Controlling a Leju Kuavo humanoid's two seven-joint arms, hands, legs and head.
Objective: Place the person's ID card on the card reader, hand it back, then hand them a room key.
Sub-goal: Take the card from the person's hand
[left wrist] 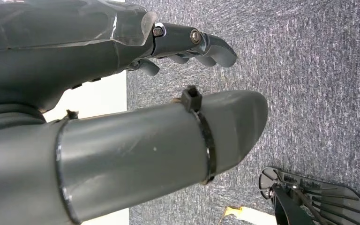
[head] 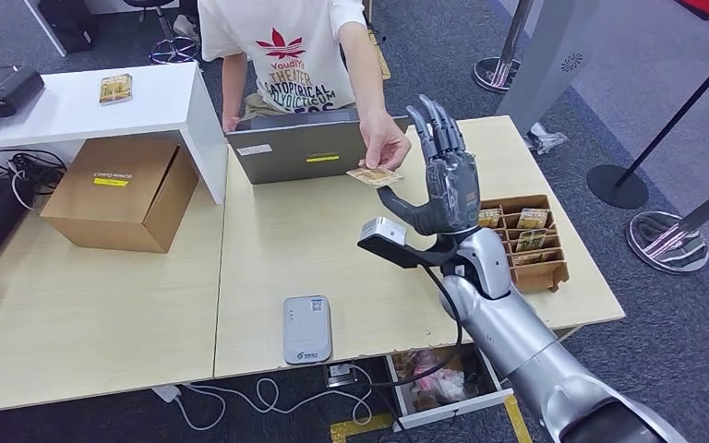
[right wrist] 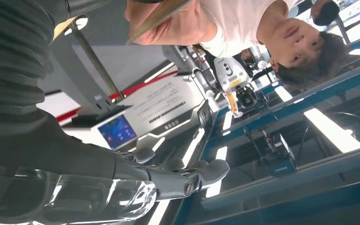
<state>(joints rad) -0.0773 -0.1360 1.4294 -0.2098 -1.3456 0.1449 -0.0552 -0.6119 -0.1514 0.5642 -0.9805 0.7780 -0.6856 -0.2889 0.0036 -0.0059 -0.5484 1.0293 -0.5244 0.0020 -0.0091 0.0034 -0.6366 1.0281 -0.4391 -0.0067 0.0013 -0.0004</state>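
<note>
Pale wood desk (head: 268, 268) spreads across the head view, with a person (head: 286, 46) leaning in from the far side behind a grey laptop (head: 300, 152). Rising over the desk, the silver right arm (head: 517, 341) holds its right hand (head: 443, 180) upright, palm facing the person, fingers straight and apart, thumb out, holding nothing. The person's hand (head: 383, 143) pinches the ID card (head: 374, 175) just beside that thumb, not touching it. Nearer the robot lies the card reader (head: 306, 329). Beside carpet, the left hand (left wrist: 122, 93) hangs with fingers extended, holding nothing.
</note>
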